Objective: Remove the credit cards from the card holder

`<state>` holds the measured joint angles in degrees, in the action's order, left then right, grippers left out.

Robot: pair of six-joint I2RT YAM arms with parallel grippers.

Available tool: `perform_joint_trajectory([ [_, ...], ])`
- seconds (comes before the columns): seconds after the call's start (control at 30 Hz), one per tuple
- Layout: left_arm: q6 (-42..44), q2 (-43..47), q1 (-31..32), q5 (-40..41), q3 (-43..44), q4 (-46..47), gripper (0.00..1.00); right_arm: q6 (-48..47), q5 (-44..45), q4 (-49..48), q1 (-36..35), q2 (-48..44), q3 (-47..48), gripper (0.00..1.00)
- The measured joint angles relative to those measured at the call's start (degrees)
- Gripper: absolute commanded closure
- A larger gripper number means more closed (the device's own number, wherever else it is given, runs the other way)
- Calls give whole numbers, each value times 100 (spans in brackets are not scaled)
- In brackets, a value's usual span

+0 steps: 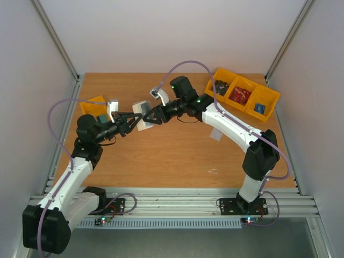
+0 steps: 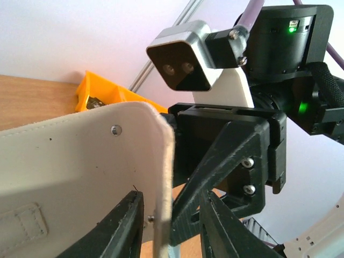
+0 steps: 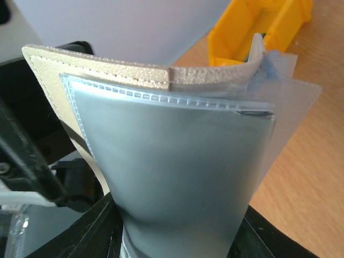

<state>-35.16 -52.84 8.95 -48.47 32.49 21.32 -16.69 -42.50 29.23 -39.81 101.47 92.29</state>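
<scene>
The card holder (image 1: 143,115) is held up above the table between my two grippers. Its outside is beige (image 2: 80,161) and its clear grey pockets (image 3: 177,150) fan open in the right wrist view. My right gripper (image 1: 150,116) (image 3: 177,228) is shut on the lower part of the pockets, which bow between its fingers. My left gripper (image 1: 133,119) (image 2: 172,199) is open and straddles the holder's beige edge (image 2: 164,177), with a gap on the right side. I cannot make out the credit cards in the grey pockets.
A row of yellow bins (image 1: 243,85) stands at the back right, holding a red item (image 1: 240,95) and a blue one (image 1: 260,107). Another yellow bin (image 1: 95,101) sits at the back left. A small pale flat rectangle (image 1: 215,134) lies on the table beside the right arm.
</scene>
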Motion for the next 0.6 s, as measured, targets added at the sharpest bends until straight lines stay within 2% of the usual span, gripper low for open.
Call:
perform_joint_trajectory([
  [0.2, 127, 0, 0, 22, -15, -74, 82, 2, -363, -83, -2, -90, 0, 79],
  [0.4, 164, 11, 7, 98, -26, -133, 86, -4, -549, -96, 2, -94, 0, 79],
  [0.47, 175, 11, 7, 114, -26, -140, 83, -9, -586, -94, 2, -96, 0, 79],
  [0.6, 219, 9, 13, 151, -26, -160, 70, -31, -605, -85, -2, -96, 2, 79],
])
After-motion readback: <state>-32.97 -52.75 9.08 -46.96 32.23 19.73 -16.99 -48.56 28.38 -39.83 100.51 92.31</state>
